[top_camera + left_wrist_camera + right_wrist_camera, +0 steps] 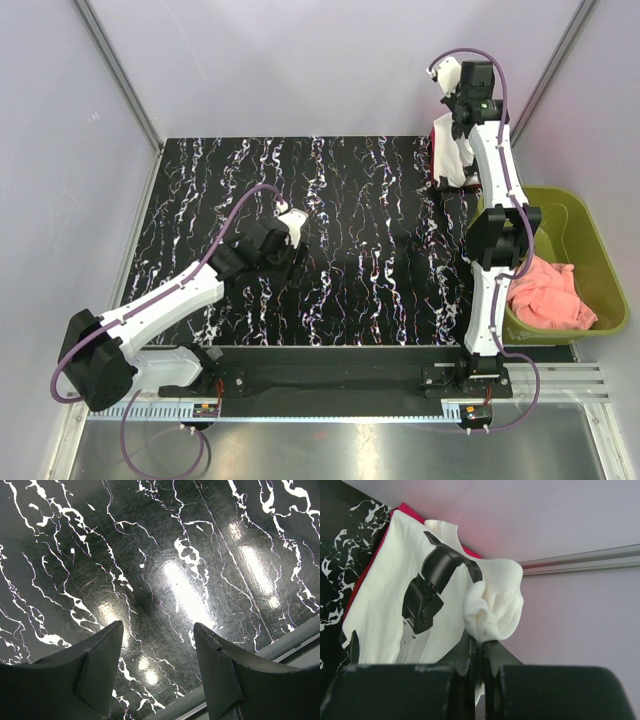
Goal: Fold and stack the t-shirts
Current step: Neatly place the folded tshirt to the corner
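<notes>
The cream-white t-shirt (452, 152) with a black print (422, 597) hangs at the far right corner of the table. My right gripper (455, 110) is shut on a bunched fold of it (492, 605) and holds it lifted; in the right wrist view the gripper (482, 642) has its jaws closed on the cloth. The magenta-red t-shirt (434, 160) lies under and behind the cream one, with only its edges showing (410, 509). My left gripper (285, 245) is open and empty over the bare marble table middle, and it also shows in the left wrist view (157, 630).
An olive-green bin (600, 260) stands off the table's right edge with a pink cloth (548, 292) in it. The black marble-pattern tabletop (350, 230) is bounded by pale walls at the back and sides. The right arm (495, 230) stands along the table's right side.
</notes>
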`<state>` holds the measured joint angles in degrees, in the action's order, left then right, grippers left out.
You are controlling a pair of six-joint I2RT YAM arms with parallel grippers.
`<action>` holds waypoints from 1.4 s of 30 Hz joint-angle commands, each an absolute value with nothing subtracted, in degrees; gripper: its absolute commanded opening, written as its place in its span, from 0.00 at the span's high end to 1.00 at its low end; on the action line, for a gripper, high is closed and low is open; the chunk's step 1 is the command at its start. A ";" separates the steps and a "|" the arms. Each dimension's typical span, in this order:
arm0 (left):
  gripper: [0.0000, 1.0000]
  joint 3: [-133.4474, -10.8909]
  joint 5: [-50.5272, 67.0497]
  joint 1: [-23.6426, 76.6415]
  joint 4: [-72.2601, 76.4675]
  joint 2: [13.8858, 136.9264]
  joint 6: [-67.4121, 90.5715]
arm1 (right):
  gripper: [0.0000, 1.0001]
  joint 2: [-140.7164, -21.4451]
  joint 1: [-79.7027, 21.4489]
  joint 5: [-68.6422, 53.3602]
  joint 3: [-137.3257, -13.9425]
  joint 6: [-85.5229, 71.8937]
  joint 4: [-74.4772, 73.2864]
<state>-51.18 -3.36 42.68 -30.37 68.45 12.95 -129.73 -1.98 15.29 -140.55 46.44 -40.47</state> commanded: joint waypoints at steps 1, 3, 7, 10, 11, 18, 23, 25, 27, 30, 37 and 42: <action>0.37 -52.56 -3.08 43.15 -29.09 68.38 11.95 | 1.00 -124.80 -0.88 14.59 -141.33 48.69 -34.98; 0.37 -52.56 -3.25 43.33 -29.09 68.47 11.87 | 1.00 -125.33 -0.44 13.89 -141.41 48.25 -34.37; 0.37 -52.38 -3.43 43.42 -29.27 68.47 11.51 | 1.00 -127.96 -0.35 12.75 -143.17 47.55 -34.10; 0.37 -52.03 -3.52 43.51 -29.27 68.55 11.43 | 1.00 -129.89 -0.35 12.57 -144.05 47.55 -33.14; 0.37 -52.03 -3.60 43.51 -29.27 68.64 11.43 | 1.00 -130.25 -0.35 12.57 -144.23 47.72 -32.87; 0.37 -51.50 -4.74 43.51 -29.71 68.82 10.99 | 1.00 -134.38 1.93 9.94 -146.95 46.85 -29.98; 0.37 -52.03 -4.22 43.42 -29.62 70.05 11.34 | 1.00 -137.02 3.34 9.93 -148.10 46.06 -28.48; 0.37 -51.68 -4.31 43.42 -29.62 70.22 11.51 | 1.00 -138.07 3.87 9.67 -148.36 46.23 -27.07; 0.37 -51.50 -4.39 43.33 -29.36 70.31 11.51 | 1.00 -138.86 4.39 9.06 -148.88 45.53 -26.02; 0.37 -51.59 -4.13 42.72 -29.36 71.10 11.51 | 1.00 -140.27 5.01 8.70 -149.85 45.35 -24.09; 0.37 -52.29 -3.43 42.45 -29.71 72.60 12.04 | 1.00 -144.49 5.97 8.09 -151.35 43.95 -20.66; 0.37 -52.29 -3.25 42.19 -29.97 73.74 12.04 | 1.00 -147.12 7.12 9.05 -151.61 43.51 -17.76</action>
